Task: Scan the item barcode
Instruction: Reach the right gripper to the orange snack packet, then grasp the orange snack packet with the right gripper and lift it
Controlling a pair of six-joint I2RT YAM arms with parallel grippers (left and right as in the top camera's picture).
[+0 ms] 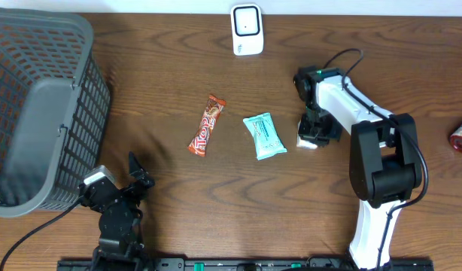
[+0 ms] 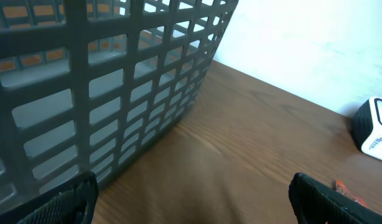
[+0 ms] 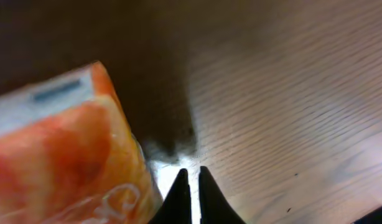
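Below and right of the white scanner (image 1: 247, 28) on the table (image 1: 178, 68), overhead, the right gripper (image 1: 309, 134) stands over a small orange carton (image 1: 304, 142). Left wrist: the left gripper (image 2: 191, 202), jaws wide apart and empty, is well apart from the scanner. Right wrist: jaws shut, fingertips (image 3: 178, 193) just beside the carton, not holding it.
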